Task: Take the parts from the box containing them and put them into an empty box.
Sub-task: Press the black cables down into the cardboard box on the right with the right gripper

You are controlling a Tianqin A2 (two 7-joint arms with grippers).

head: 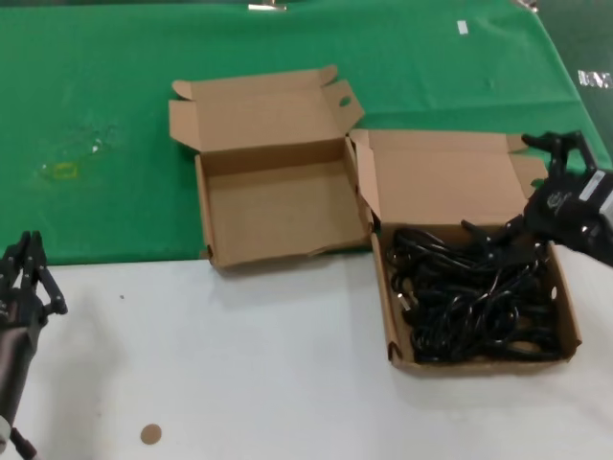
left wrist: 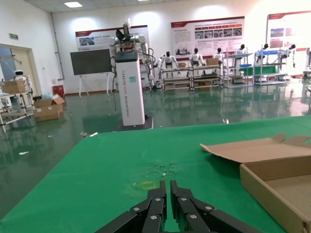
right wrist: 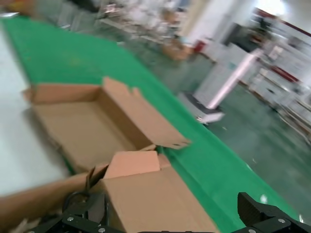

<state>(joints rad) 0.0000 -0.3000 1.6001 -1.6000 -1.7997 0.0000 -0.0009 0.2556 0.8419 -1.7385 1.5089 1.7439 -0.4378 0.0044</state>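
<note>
The parts, a tangle of black power cords (head: pixel 474 302), fill the longer cardboard box (head: pixel 482 362) at the right. The empty box (head: pixel 278 206), squarer, lies to its left with its lid folded back; it also shows in the right wrist view (right wrist: pixel 80 121) and the left wrist view (left wrist: pixel 279 182). My right gripper (head: pixel 522 187) hangs open over the back right of the cord box, one finger above the cords and one by the lid. Its fingers straddle that lid (right wrist: pixel 150 194) with nothing held. My left gripper (head: pixel 27 261) is held shut above the table's near left, holding nothing (left wrist: pixel 168 188).
A green cloth (head: pixel 115 125) covers the far half of the table and a white surface (head: pixel 239 364) the near half. A small brown disc (head: pixel 150 434) lies near the front edge. The two boxes touch at their adjoining corners.
</note>
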